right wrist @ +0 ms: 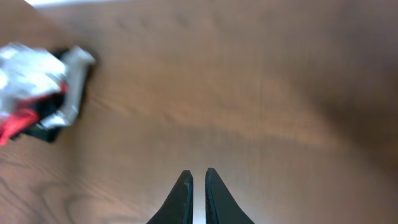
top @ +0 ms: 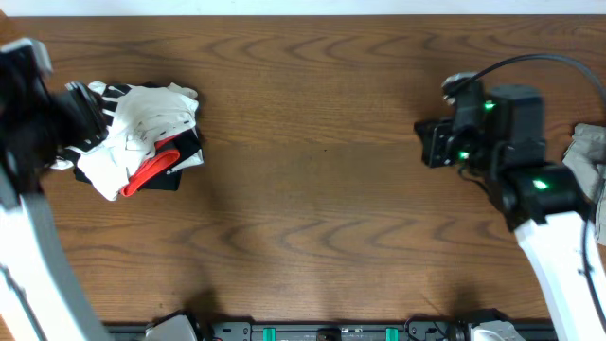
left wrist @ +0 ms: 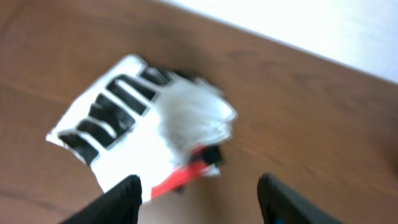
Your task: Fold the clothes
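You see the shirt (top: 133, 133) bunched near the left end of the desk (top: 322, 189), with wide bare wood to its right. Your left tool (left wrist: 198, 186) stands open beside it, empty; the right tool (right wrist: 198, 177) is closed, empty.

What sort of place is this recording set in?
Probably a robotics lab bench: a bare wood-grain table, a left arm and a right arm with green lights reaching over it, and a bundled white T-shirt as work material.
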